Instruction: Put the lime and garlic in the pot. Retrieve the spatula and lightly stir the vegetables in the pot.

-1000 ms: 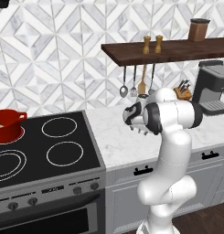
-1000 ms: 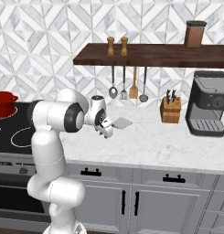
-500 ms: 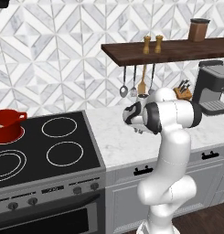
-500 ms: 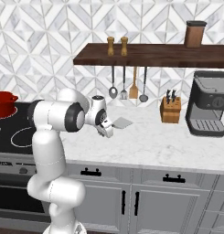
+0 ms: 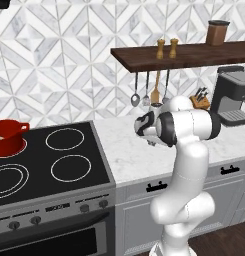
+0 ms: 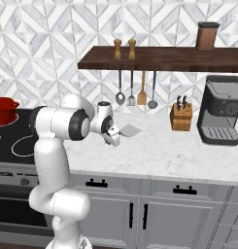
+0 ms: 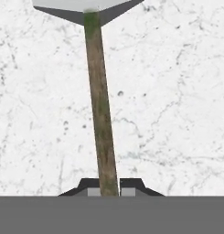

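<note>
My gripper [image 7: 109, 185] is shut on the brown wooden handle of the spatula [image 7: 99, 100], low over the white marble counter [image 7: 177, 114]. The handle runs away from the fingers to the pale grey-white blade [image 7: 86, 4]. From the right base view the spatula's blade [image 6: 130, 130] sticks out to the right of the gripper [image 6: 113, 139]. The red pot [image 5: 8, 137] sits on the stove's back left burner, far to the left of the hand, and shows as the pot [image 6: 4, 109] at the left edge. The garlic shows inside the pot; the lime is out of view.
The black stove [image 5: 54, 165] lies left of the arm. Metal spoons and a wooden turner [image 6: 142, 92] hang under the dark shelf [image 6: 159, 58]. A knife block [image 6: 181, 116] and a coffee machine [image 6: 222, 114] stand at the right.
The fingers have shut on the spatula's handle. The arm and the spatula have stayed about where they were.
</note>
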